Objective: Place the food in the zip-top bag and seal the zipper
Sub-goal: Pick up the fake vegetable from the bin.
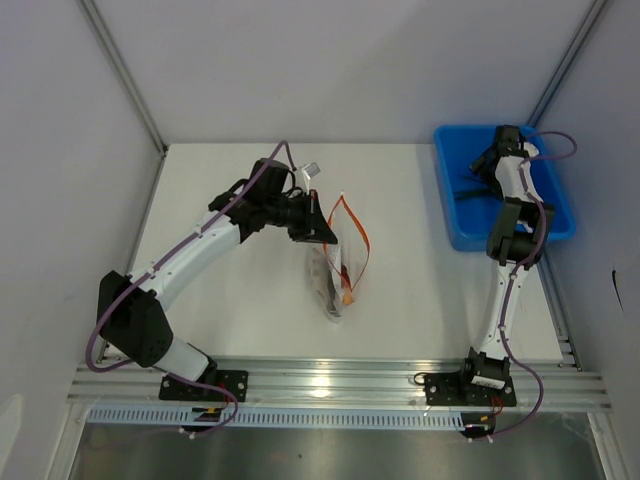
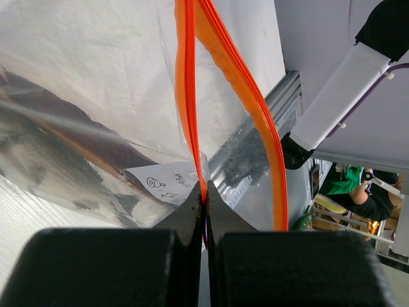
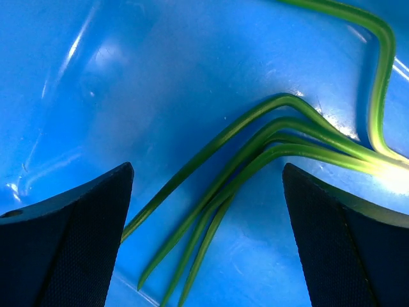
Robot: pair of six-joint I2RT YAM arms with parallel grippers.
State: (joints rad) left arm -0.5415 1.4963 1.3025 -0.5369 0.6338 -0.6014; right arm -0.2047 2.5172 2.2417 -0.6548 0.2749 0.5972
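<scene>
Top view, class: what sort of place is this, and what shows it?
Probably a robotics lab bench: a white table boxed in by plain panels, two arms bolted to a metal rail, and a blue tray.

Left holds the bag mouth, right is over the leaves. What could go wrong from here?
The left end effector pinches only the thin zipper; a slip would let the bag sag shut.
The leaves lie splayed flat on the tray under the open right end effector, so it may catch only some.

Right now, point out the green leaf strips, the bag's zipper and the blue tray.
green leaf strips (image 3: 358, 157), right wrist view, where they converge.
zipper (image 2: 185, 96), left wrist view, its left orange band.
blue tray (image 1: 452, 165), top view, bare floor.
</scene>
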